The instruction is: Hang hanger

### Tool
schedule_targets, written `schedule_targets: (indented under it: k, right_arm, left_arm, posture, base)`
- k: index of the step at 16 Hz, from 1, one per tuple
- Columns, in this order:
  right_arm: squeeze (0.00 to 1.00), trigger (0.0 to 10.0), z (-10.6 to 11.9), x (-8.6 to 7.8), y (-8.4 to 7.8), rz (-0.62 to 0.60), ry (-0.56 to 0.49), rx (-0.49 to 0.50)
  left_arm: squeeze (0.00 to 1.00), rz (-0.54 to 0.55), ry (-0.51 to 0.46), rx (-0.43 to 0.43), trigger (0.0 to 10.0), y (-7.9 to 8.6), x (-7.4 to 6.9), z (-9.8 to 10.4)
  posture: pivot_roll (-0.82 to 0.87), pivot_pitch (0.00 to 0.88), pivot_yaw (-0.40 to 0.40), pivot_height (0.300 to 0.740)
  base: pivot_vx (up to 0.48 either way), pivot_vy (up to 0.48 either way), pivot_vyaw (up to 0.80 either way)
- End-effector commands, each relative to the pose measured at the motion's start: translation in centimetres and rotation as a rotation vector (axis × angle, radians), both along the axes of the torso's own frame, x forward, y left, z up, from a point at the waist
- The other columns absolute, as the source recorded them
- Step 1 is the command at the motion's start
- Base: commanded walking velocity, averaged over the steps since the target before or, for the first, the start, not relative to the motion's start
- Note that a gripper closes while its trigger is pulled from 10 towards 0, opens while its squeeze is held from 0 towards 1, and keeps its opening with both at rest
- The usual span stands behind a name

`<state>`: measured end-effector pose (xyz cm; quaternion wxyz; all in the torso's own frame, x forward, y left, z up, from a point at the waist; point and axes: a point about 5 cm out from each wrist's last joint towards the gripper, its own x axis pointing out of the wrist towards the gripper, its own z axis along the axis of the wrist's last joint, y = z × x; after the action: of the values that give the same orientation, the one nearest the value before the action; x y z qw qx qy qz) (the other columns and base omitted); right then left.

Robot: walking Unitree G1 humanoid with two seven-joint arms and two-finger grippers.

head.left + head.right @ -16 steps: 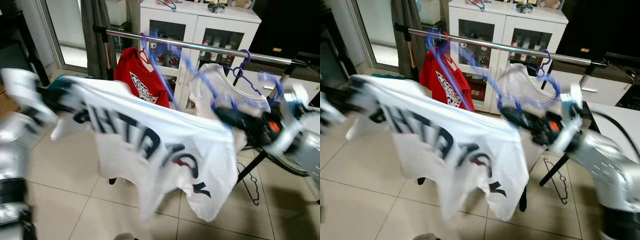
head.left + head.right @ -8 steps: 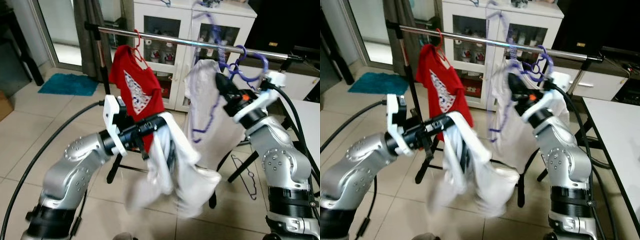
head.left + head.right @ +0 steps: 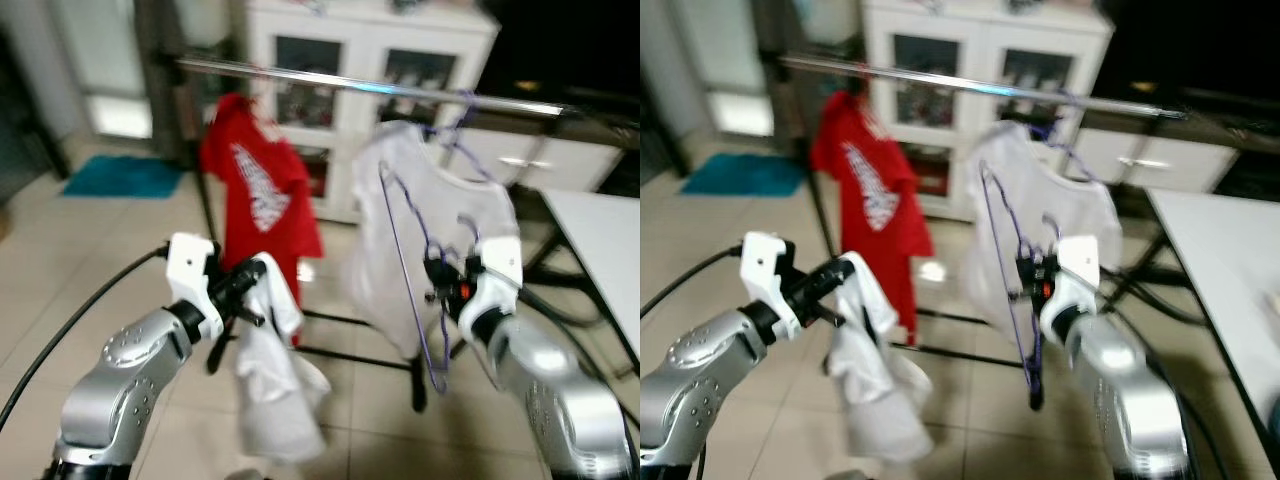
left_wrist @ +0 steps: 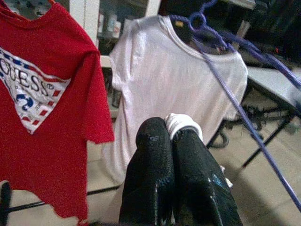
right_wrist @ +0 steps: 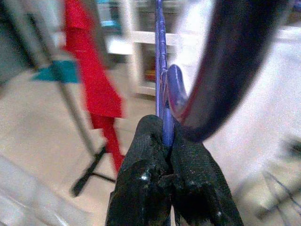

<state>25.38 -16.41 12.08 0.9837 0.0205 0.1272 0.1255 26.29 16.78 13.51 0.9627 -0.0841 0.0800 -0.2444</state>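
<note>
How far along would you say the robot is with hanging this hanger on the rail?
Done: a red T-shirt and a white T-shirt already hang on the rail. In hand: the right gripper pinches a purple hanger, held below the rail, and the left gripper clamps a white garment drooping toward the floor. Left: the hanger's hook is not yet on the rail.
</note>
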Motion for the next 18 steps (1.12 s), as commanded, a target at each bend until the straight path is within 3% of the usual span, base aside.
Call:
schedule_targets:
  k: [1,3,6,7,11,13,14,18]
  right_arm:
    - [0.00,10.0,0.3,-0.7,0.3,-0.034,-0.007,-0.015]
    - [0.00,10.0,-0.3,-1.8,0.5,-0.067,0.025,-0.005]
    - [0.00,10.0,0.4,-2.1,0.8,-0.065,0.020,-0.007]
    - [0.00,10.0,0.8,-2.2,1.0,-0.054,0.009,-0.003]
    - [0.00,10.0,1.4,-2.2,0.4,-0.086,-0.024,-0.016]
    - [0.00,10.0,1.9,-2.2,0.8,-0.070,-0.024,-0.007]
    - [0.00,10.0,2.1,-2.0,0.9,-0.049,-0.045,-0.061]
    - [0.00,10.0,4.7,-2.1,-0.8,-0.076,-0.115,-0.099]
  left_arm:
    - [0.00,0.027,-0.001,-0.024,2.7,-0.3,0.0,0.3]
    - [0.00,0.023,0.019,-0.019,10.0,-0.6,-1.0,-0.3]
    - [0.00,0.048,0.017,0.035,10.0,-0.5,-1.2,-0.2]
    - [0.00,0.057,0.016,0.015,10.0,-0.6,-1.5,-0.1]
    - [0.00,0.040,0.004,0.046,10.0,-1.2,-1.4,0.0]
    - [0.00,0.105,0.002,0.060,10.0,-0.9,-0.7,0.3]
    - [0.00,0.149,-0.005,0.052,10.0,-0.8,-0.4,0.3]
    - [0.00,0.343,-0.115,-0.053,10.0,-0.3,0.4,1.7]
  posture:
    - [0.00,0.000,-0.018,0.740]
    - [0.01,0.000,-0.016,0.740]
    - [0.03,0.000,-0.027,0.740]
    - [0.02,0.000,-0.028,0.740]
    - [0.04,0.000,-0.009,0.740]
    - [0.06,0.000,0.001,0.740]
    - [0.06,0.000,0.004,0.740]
    - [0.04,0.000,-0.003,0.740]
  base:
    - [0.000,0.000,-0.80]
    - [0.000,0.000,-0.80]
    - [0.000,0.000,-0.80]
    - [0.000,0.000,-0.80]
    - [0.000,0.000,0.00]
    - [0.000,0.000,0.00]
    - [0.000,0.000,0.00]
    - [0.000,0.000,-0.60]
